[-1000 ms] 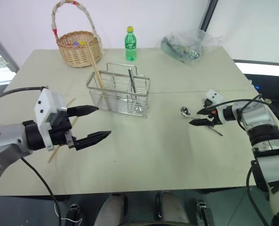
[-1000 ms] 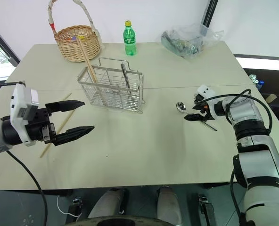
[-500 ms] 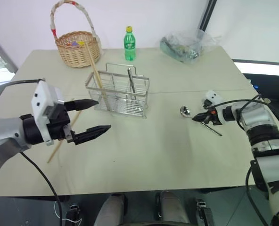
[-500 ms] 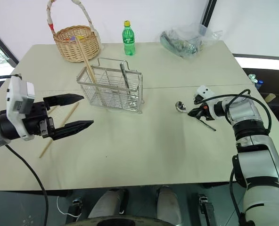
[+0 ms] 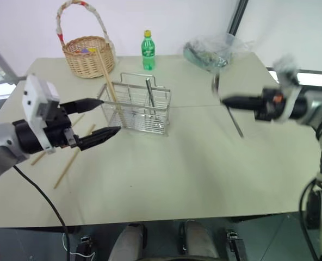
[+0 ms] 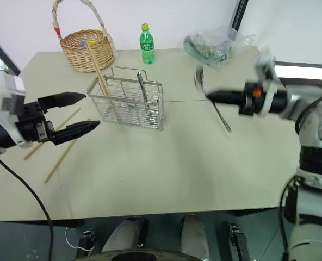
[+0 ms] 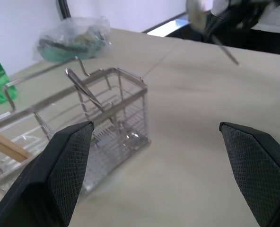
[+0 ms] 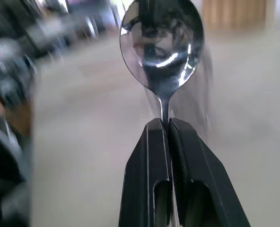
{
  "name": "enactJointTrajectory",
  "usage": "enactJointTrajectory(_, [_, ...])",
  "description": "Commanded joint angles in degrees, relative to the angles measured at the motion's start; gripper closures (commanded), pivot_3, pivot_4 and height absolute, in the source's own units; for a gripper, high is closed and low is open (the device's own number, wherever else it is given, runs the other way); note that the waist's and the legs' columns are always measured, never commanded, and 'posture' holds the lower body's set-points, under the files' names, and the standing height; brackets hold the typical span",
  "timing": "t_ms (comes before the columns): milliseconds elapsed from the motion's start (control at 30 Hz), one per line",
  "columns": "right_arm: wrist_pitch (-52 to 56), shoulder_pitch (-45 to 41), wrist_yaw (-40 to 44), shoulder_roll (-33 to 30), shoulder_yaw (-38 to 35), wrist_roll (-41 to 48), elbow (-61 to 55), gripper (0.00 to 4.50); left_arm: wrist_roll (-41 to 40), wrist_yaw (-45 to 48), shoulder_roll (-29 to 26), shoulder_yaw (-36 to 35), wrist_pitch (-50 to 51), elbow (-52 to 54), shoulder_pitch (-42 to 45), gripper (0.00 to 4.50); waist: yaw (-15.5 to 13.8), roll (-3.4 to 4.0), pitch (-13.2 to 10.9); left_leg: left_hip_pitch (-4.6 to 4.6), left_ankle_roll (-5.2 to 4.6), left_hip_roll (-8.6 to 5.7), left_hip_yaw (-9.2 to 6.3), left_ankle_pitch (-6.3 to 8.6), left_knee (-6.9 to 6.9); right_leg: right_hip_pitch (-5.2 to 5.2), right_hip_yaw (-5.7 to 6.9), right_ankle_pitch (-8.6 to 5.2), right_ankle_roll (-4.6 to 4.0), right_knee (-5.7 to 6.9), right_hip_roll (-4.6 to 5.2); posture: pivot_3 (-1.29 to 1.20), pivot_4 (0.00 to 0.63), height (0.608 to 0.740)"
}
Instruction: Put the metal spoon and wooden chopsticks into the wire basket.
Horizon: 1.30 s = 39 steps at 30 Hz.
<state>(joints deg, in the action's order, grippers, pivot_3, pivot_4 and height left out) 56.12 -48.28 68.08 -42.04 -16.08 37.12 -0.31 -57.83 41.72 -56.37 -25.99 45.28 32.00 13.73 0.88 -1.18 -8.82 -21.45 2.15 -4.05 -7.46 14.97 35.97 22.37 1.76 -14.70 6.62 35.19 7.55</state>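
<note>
Right gripper [image 6: 209, 96] was clenched on the metal spoon [image 8: 161, 45], held above the counter [image 6: 166, 163], right of the wire basket [image 6: 127, 103]. Left gripper [image 6: 85, 111] was released, empty, near wooden chopsticks [image 6: 61, 161] lying on the counter.

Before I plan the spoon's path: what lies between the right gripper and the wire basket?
In the left eye view, only bare table lies between the right gripper, holding the metal spoon, and the wire basket.
</note>
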Motion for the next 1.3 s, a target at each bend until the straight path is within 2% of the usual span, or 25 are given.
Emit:
enactJointTrajectory(33, [2.3,-7.3,-13.3,7.8,-2.7,3.9,-1.0,4.47,1.8,0.9,-0.9,-0.3,-2.0,-1.5,1.9,0.0,-0.1,-0.09,0.1,0.02,0.0,0.02,-0.01,0.0,-0.01,0.0,0.0,0.01,-0.02,0.0,0.0,0.0,0.15,0.674])
enactJointTrajectory(200, [-5.8,-13.7,-31.4,21.8,-0.3,-2.0,3.7,4.47,3.6,1.6,-0.3,0.7,-3.1,-3.1,3.3,0.0,-0.2,-0.12,0.1,-0.11,0.01,-0.08,-0.07,-0.02,-0.04,0.2,0.01,0.05,-0.04,0.04,-0.01,0.0,0.15,0.674])
enactJointTrajectory(333, [-13.2,-13.9,-38.4,28.6,2.7,-6.1,7.1,4.47,3.8,1.5,0.1,0.4,-3.2,-2.9,3.3,0.0,-0.2,-0.15,0.1,-0.22,0.01,-0.17,-0.1,-0.02,-0.05,0.48,0.01,0.18,0.1,0.07,0.02,0.0,0.15,0.674])
enactJointTrajectory(500, [-19.1,-13.2,-41.9,34.4,5.3,-8.0,10.1,4.47,3.6,0.7,0.4,-1.0,-2.8,-2.0,2.1,0.0,0.2,-0.16,0.1,-0.73,0.03,-0.2,-0.1,-0.05,-0.01,1.04,-0.02,0.34,0.34,0.39,0.01,0.0,0.15,0.674])
enactJointTrajectory(800, [-23.7,-6.6,-42.8,40.7,10.1,-9.3,11.3,4.47,2.8,-0.9,0.2,-3.2,-2.2,-0.6,0.3,0.0,0.3,0.01,0.0,-0.54,0.08,-0.1,-0.16,-0.09,0.03,1.02,-0.03,0.35,0.3,0.57,-0.24,0.0,0.15,0.674])
enactJointTrajectory(933, [-25.2,-4.0,-44.1,41.2,10.4,-10.2,11.1,3.11,2.3,-1.3,-0.3,-3.7,-2.0,-0.7,0.8,0.0,0.2,0.01,0.0,-0.4,0.14,-0.08,-0.24,-0.13,0.09,0.97,-0.03,0.37,0.23,0.73,-0.34,0.0,0.15,0.674])
enactJointTrajectory(1033, [-25.7,-3.5,-44.9,40.6,9.8,-9.9,10.3,1.44,2.3,-1.1,-0.6,-3.8,-2.0,-1.2,1.0,0.0,0.3,0.01,0.0,-0.3,0.15,-0.08,-0.22,-0.13,0.05,0.94,-0.08,0.37,0.22,0.75,-0.36,0.0,0.15,0.674])
enactJointTrajectory(1067, [-25.8,-3.5,-45.0,39.9,9.1,-9.6,10.0,1.08,2.5,-0.9,-0.7,-3.6,-2.2,-1.7,1.3,0.0,0.3,0.01,0.0,-0.29,0.15,-0.08,-0.22,-0.13,0.03,0.95,-0.09,0.37,0.21,0.77,-0.37,0.0,0.15,0.674])
enactJointTrajectory(1133, [-25.8,-3.6,-44.9,38.4,7.9,-8.9,9.4,0.03,3.0,-0.7,-0.8,-3.1,-2.6,-2.5,1.9,0.0,0.2,0.01,0.0,-0.29,0.15,-0.07,-0.22,-0.13,0.01,0.96,-0.1,0.37,0.21,0.79,-0.39,0.0,0.15,0.674])
enactJointTrajectory(1300, [-25.4,-3.8,-44.8,35.6,6.0,-7.8,8.5,0.03,3.9,0.1,-0.4,-1.3,-3.2,-4.0,3.7,0.0,0.2,0.0,0.0,-0.29,0.15,-0.07,-0.21,-0.13,0.01,0.91,-0.1,0.37,0.21,0.77,-0.39,0.0,0.15,0.674])
